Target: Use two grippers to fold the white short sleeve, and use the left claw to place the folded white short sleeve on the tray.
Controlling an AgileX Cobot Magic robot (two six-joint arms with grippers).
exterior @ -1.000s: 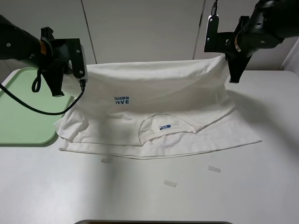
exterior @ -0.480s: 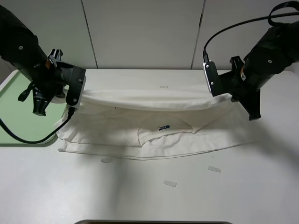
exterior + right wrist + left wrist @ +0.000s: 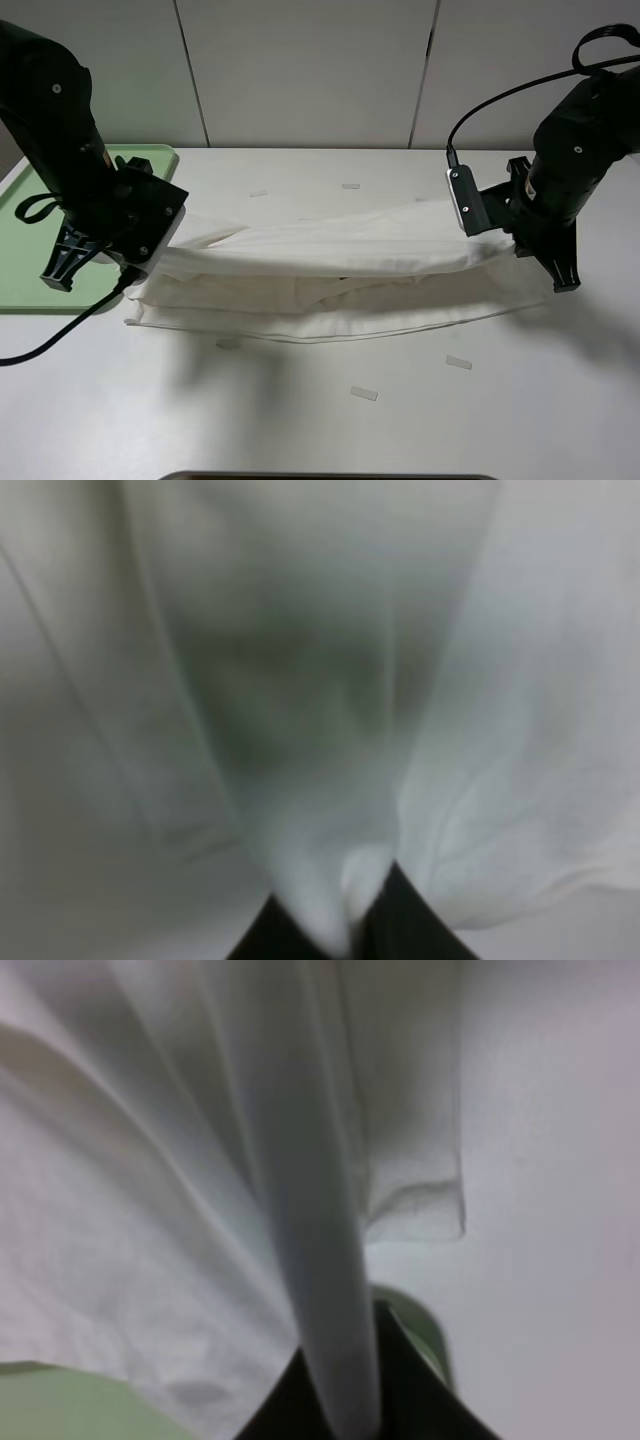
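Two closed claws are each pinching the white short sleeve (image 3: 330, 250): the left gripper (image 3: 340, 1410) is clamping a bunched fold at the end nearest the tray (image 3: 25, 290), and the right gripper (image 3: 345, 930) is clamping the opposite end, so the lifted edge is stretching between them as a long band. The rest of the shirt is lying flat on the white table (image 3: 320, 430) beneath that band, its left end just beside the tray, which is sitting partly under the left arm. Small paper strips (image 3: 364, 393) are lying on the table near the shirt's front edge.
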